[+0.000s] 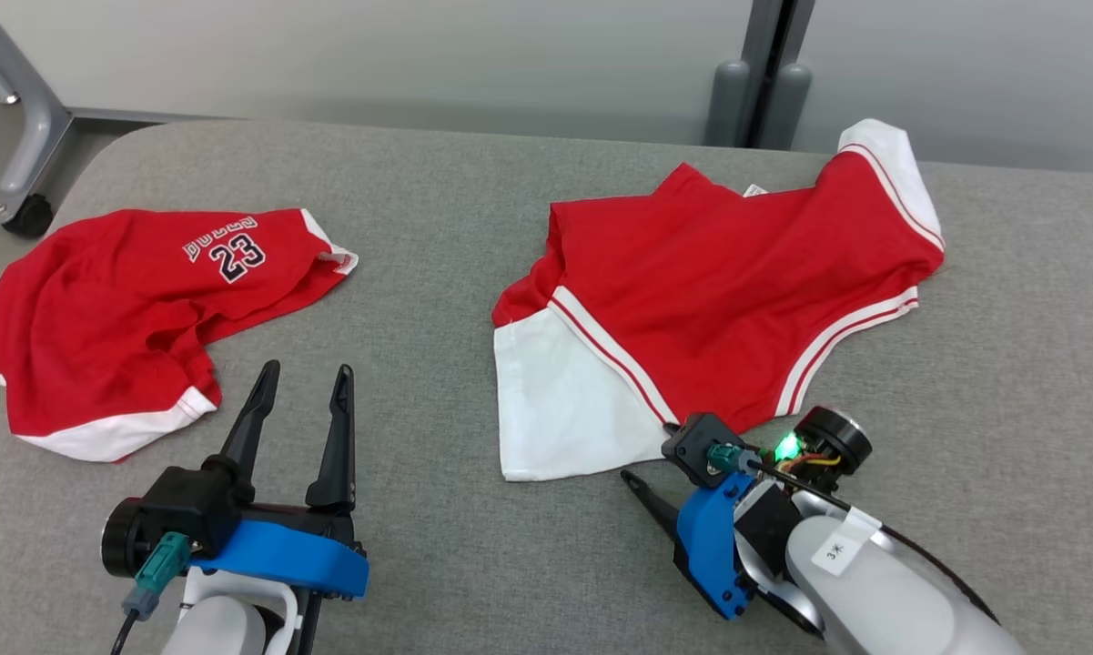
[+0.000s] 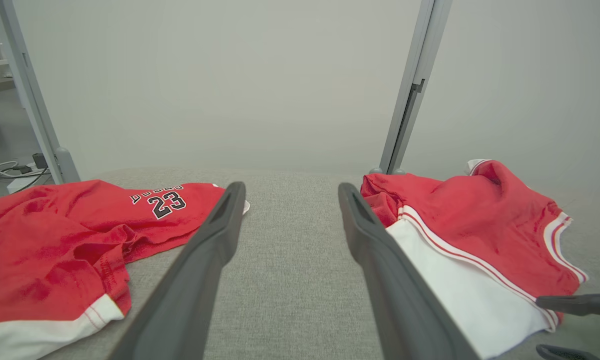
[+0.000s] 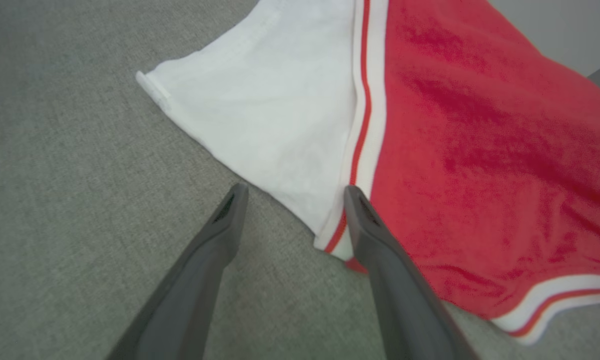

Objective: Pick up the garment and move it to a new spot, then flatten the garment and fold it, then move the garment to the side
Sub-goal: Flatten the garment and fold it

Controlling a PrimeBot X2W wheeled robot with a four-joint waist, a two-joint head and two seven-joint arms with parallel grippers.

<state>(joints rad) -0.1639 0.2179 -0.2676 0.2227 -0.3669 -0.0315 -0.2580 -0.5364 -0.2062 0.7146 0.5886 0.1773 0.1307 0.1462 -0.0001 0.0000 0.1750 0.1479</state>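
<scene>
**Both end effectors spread, right one at the near hem of the red-and-white garment**

Nearest the head camera, the left end effector [image 1: 308, 367] hovers over bare grey worktop [image 1: 437, 227]. Its two dark fingers are spread wide and point far, with nothing between them. To the right, the right end effector [image 3: 295, 189] is also spread and grips nothing. In its wrist view the fingers straddle the near corner of the red-and-white garment [image 1: 719, 291], where the white side panel meets a red-and-white stripe. One finger overlaps the hem there, but whether it touches the cloth cannot be told.

That garment lies loosely spread on the right half of the worktop and reaches to its far edge. It is red in the body, with a white panel at the near left and white bands edged with a thin red line. A small white tag [image 1: 753, 190] pokes out at its far edge, and its print is too small to read.

Well apart on the left lies a rumpled red jersey [image 1: 109, 318] with a white hem. It carries the number "23" [image 1: 237, 257] in black outlined in white. An arched word sits beside the number, slightly tilted from the head camera and not legible.

A white sticker [image 1: 835, 555] on the right forearm reads "3" followed by a mark that cannot be made out. A green light [image 1: 787, 446] glows on that wrist.
</scene>
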